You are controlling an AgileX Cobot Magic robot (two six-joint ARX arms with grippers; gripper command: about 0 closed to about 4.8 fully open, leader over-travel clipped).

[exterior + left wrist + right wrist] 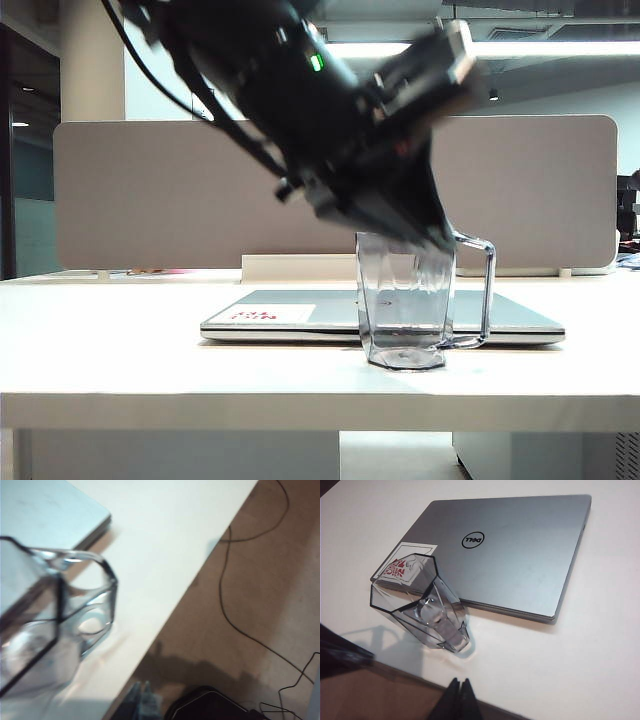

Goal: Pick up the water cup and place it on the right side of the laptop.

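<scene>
One transparent grey-blue faceted plastic cup stands mid-frame on the white desk before one closed silver laptop. Left hand at its rim, shut on nothing; right hand pinched closed, empty.

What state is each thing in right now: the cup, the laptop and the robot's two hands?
water cup: upright on the table in front of the laptop, empty, handle to the right.
laptop: lid shut, lying flat.
left hand: at the cup's rim; fingers shut, holding nothing.
right hand: fingers shut, holding nothing, above the table's near edge.
</scene>
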